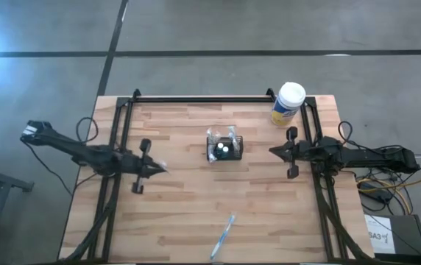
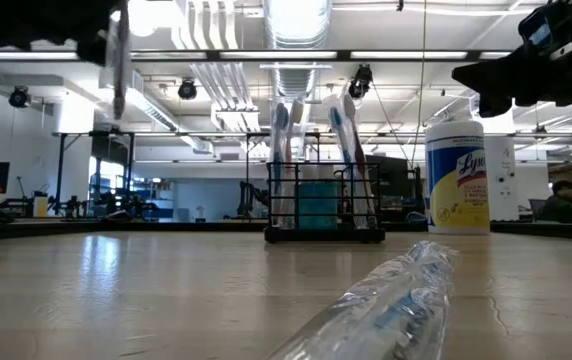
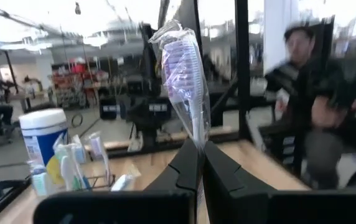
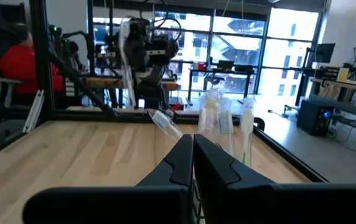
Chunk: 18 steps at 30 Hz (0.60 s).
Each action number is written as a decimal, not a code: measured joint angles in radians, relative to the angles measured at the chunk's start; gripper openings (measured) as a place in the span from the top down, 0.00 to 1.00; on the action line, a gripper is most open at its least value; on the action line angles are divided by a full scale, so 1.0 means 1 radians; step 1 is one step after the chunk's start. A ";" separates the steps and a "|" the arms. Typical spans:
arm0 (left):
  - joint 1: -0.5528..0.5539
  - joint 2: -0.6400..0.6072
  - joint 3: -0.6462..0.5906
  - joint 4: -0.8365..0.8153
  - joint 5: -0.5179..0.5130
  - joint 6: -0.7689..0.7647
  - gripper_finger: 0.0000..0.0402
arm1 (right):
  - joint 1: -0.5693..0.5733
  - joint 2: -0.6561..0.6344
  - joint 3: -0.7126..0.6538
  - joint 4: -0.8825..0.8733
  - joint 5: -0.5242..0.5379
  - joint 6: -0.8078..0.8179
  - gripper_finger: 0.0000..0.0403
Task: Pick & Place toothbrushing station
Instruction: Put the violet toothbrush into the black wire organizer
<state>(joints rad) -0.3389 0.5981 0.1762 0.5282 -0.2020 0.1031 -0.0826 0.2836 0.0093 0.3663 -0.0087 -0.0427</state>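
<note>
Pinching a plastic-wrapped toothbrush (image 3: 186,81) upright between pressed-together fingers, the left hand (image 1: 154,168) hangs above the desk (image 1: 181,213) at nine o'clock of the toothbrushing station (image 1: 224,148). That caddy sits near desk centre with brushes standing in it. At its three o'clock the right hand (image 1: 275,152) waits, fingers pressed together and empty; a wipes canister (image 1: 288,104) stands at two o'clock, another wrapped toothbrush (image 1: 223,236) lies at six.

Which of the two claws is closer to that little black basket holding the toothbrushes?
Right. The right gripper sits just beside the black caddy; the left gripper, holding a wrapped toothbrush, is farther off on the other side.
</note>
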 joint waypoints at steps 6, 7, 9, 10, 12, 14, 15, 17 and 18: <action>0.027 0.354 0.145 0.220 0.002 0.150 0.98 | 0.000 0.000 0.000 0.007 0.000 0.010 0.98; 0.038 0.405 0.161 0.252 0.003 0.167 0.98 | 0.000 0.000 0.000 0.007 0.000 0.010 0.98; 0.070 0.497 0.213 0.327 0.011 0.178 0.98 | 0.000 0.000 0.000 0.006 0.000 0.010 0.98; 0.094 0.537 0.234 0.339 0.032 0.170 0.98 | 0.000 0.000 0.000 0.006 0.000 0.010 0.98; 0.146 0.623 0.269 0.335 0.111 0.124 0.98 | 0.000 0.001 0.000 0.000 0.000 0.010 0.98; 0.193 0.703 0.308 0.335 0.204 0.078 0.98 | 0.000 0.001 0.000 -0.012 0.000 0.010 0.98; 0.211 0.731 0.332 0.338 0.233 0.066 0.98 | 0.000 0.000 0.000 -0.017 0.000 0.009 0.98; 0.240 0.785 0.381 0.362 0.248 0.060 0.98 | 0.000 0.001 0.000 -0.019 0.000 0.006 0.98; 0.254 0.811 0.399 0.357 0.250 0.060 0.98 | 0.000 0.002 0.000 -0.019 0.000 0.006 0.98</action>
<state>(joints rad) -0.0847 1.4093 0.5748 0.8856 0.0483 0.1635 -0.0829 0.2855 0.0093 0.3477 -0.0090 -0.0368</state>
